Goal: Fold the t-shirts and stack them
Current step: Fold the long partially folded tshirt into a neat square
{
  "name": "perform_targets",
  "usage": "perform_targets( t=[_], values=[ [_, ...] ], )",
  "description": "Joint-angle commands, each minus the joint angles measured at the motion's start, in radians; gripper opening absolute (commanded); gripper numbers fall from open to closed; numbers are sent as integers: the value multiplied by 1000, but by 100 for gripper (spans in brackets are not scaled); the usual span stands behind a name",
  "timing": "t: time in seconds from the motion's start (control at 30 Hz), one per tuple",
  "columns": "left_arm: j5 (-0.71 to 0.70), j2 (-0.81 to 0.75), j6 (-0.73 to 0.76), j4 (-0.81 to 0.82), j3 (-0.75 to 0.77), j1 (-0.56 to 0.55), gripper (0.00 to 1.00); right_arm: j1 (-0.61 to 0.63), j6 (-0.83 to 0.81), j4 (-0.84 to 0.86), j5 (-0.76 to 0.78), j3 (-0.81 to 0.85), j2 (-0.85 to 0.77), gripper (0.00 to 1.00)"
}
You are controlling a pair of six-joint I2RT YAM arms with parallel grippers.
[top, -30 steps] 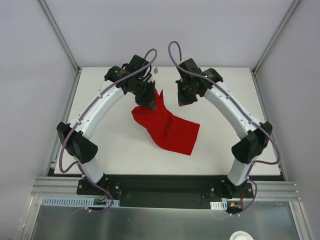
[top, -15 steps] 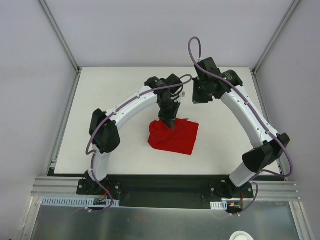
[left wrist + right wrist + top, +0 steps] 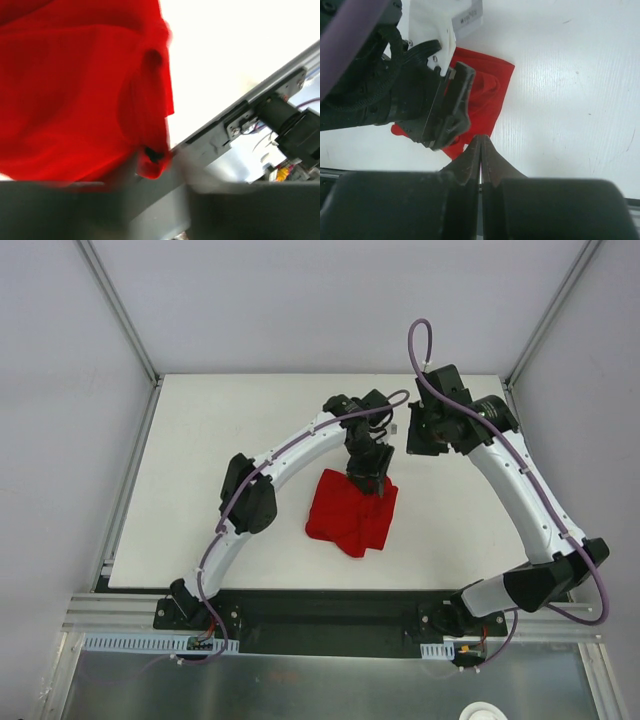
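Observation:
The red t-shirt (image 3: pixel 345 518) lies folded into a compact, rumpled block at the middle of the white table. My left gripper (image 3: pixel 368 480) is down on its far right edge. In the blurred left wrist view the t-shirt (image 3: pixel 75 90) fills the left side, and a small bunch of cloth is caught at the left gripper (image 3: pixel 152 161), shut on it. My right gripper (image 3: pixel 425 445) hangs shut and empty above bare table to the right of the shirt. In its own view the right gripper (image 3: pixel 481 142) shows pressed-together fingers near the t-shirt (image 3: pixel 496 82), with the left gripper (image 3: pixel 451 117) over the cloth.
The white table (image 3: pixel 200 470) is bounded by a metal frame with corner posts and a rail (image 3: pixel 330 612) along the near edge. The left arm (image 3: pixel 290 445) arches across the table's middle; the right arm (image 3: pixel 530 510) runs along the right side.
The left arm swung right and forward, carrying the shirt's edge over so the spread cloth became a compact fold. The right arm drew back to the right, still shut.

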Motion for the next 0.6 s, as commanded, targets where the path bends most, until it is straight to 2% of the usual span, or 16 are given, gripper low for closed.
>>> perform_targets(
  t=[0.0, 0.03, 0.23, 0.33, 0.47, 0.53, 0.57],
  values=[
    [101, 52, -19, -33, 45, -15, 55, -17, -3, 10, -6, -42, -45, 1],
    [89, 52, -1, -33, 33, -30, 65, -17, -4, 11, -9, -46, -45, 1],
    [78, -8, 27, -19, -29, -50, 91, -23, -10, 16, -27, -55, -39, 1],
    [46, -72, 33, -19, -18, -49, 95, -23, -7, 33, -43, -80, -34, 0],
    [-81, -195, 34, -22, -24, -38, 96, -24, -12, 91, -76, -175, -30, 1],
    [-162, -273, 27, -37, -59, -13, 96, -31, -9, 112, -109, -228, -11, 0],
    [-196, -295, 22, -56, -103, -3, 92, -35, -12, 126, -115, -250, 7, 0]
  ],
)
